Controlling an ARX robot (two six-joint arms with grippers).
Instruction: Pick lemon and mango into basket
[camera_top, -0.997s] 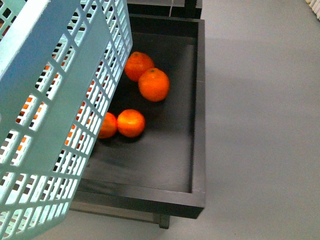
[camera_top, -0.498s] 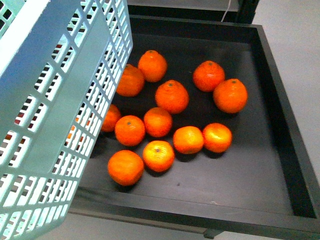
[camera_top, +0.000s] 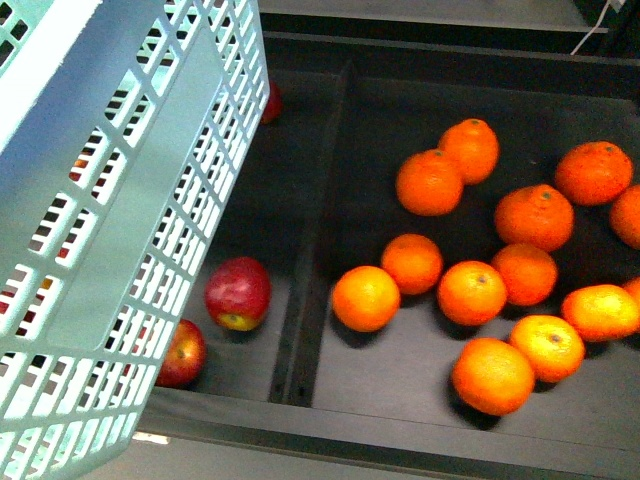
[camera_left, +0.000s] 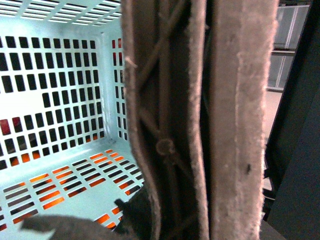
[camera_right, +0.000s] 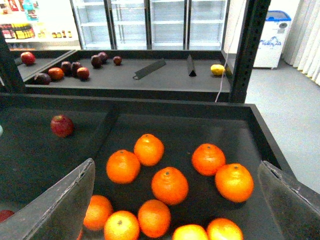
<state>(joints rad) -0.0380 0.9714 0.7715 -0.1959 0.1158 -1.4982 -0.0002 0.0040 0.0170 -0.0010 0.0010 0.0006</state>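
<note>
The basket (camera_top: 130, 150) is the largest thing in the front view. It is light teal with slotted walls, hangs tilted over the left side, and hides part of the left compartment below. The left wrist view looks down into its lattice floor and walls, with orange and red showing through the slots.

Under the basket lies a black shelf tray (camera_top: 400, 395), split by a low divider (camera_top: 310, 250) into two compartments. A second dark shelf (camera_right: 165, 80) stands further back in the right wrist view.

The left gripper (camera_left: 172, 165) is clamped on the basket's brown woven handle (camera_left: 167, 75), with felt-faced bands pressed close on either side of it.

The right gripper (camera_right: 175, 205) is spread wide and holds nothing. Its grey fingers (camera_right: 62, 210) sit at the two edges of the view, above the right compartment.

A loose cluster of tangerines (camera_top: 430, 182) fills that right compartment, some of them touching.

In the left compartment a red apple (camera_top: 238, 292) lies near the divider. A second apple (camera_top: 182, 352) is half hidden behind the basket wall.

A small plump yellow fruit that looks like the lemon (camera_right: 217, 69) sits on the far shelf beside a black upright post, well apart from the basket. It is too small to be sure. I cannot pick out the mango.
</note>
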